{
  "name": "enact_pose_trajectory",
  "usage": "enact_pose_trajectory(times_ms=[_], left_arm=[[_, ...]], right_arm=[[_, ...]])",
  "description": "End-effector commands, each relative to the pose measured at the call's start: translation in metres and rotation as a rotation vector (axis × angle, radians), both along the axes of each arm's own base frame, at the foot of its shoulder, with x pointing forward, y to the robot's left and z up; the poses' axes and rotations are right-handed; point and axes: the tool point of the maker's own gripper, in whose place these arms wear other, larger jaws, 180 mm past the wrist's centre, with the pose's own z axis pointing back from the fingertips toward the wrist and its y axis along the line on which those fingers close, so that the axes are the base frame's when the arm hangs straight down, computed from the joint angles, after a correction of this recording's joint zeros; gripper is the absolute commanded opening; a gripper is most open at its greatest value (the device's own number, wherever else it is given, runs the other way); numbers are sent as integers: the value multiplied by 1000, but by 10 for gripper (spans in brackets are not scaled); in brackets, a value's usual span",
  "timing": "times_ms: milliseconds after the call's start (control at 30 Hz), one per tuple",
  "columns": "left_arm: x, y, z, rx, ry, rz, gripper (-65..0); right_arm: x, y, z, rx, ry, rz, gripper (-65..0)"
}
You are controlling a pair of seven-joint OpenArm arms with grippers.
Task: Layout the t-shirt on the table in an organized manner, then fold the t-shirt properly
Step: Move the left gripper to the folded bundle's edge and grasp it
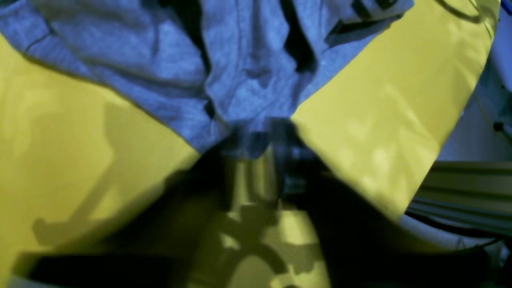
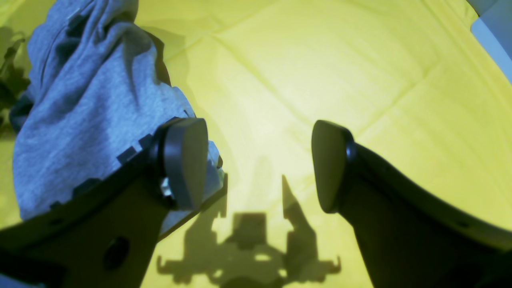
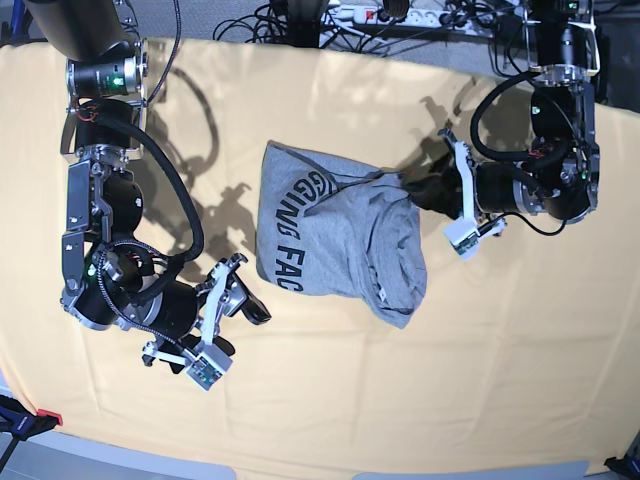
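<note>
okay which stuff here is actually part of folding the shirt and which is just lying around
Part of the job: t-shirt, crumpled; table; left gripper, at the shirt's edge; right gripper, open, empty.

Lying about: cables and power strip beyond the table's far edge.

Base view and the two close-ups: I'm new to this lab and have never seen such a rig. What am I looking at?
The base view looks down on two robot arms over a table covered in yellow cloth. The other two pictures come from a camera on each arm's wrist. A grey t-shirt lies crumpled in the middle. The right gripper stands open beside the shirt and holds nothing. The left gripper is at the shirt's edge, where the cloth bunches. Its close-up is too blurred to tell whether it grips.
</note>
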Motion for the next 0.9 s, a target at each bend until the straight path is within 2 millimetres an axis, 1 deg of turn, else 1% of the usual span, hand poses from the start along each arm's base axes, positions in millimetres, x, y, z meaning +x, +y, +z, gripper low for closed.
enact_pose_trajectory(times_ms=[0,33,67,200,300,333,367,400,433,467,500,567,667,733,800,867], left_arm=[[8,-2,14,-28,-49,-2,-283],[9,-3,15,-36,-53,1,-213],[11,-3,14,-33,-61,9,-177],[16,-4,2,-6,-64,28,-171],[10,-6,-15,20,-16,14,-177],[8,-8,-18,19,-5,6,-200],[7,-9,-20,19,0,0,-248],[6,-11,-20,17,2,-5,-330],[6,-12,-19,13,1,-6,-439],[7,-12,-18,10,-1,-6,-563],[7,-11,-17,10,-3,-4,-650],[9,-11,-15,7,-9,-4,-650],[10,-14,-2,-34,-15,-18,-650],[7,-17,11,-74,-20,-34,-650],[4,-17,23,-107,-26,-47,-650],[8,-16,41,-180,-56,-33,-650]], right_arm=[[6,3,21,30,-62,12,-231],[6,3,21,29,-61,11,-231],[6,3,21,28,-61,11,-231],[7,3,21,33,-58,3,-231],[7,2,21,35,-56,-1,-231],[7,2,21,35,-56,-1,-231],[7,2,21,35,-57,-1,-231],[7,2,22,35,-58,-1,-231],[7,2,21,35,-57,-1,-231],[7,2,21,34,-57,-1,-231],[7,2,21,32,-57,-2,-231],[7,2,21,32,-57,-2,-231],[7,2,21,33,-57,-2,-231],[5,3,18,36,-49,0,-231],[-1,5,10,34,-36,24,-231],[-8,8,2,44,-15,43,-231]])
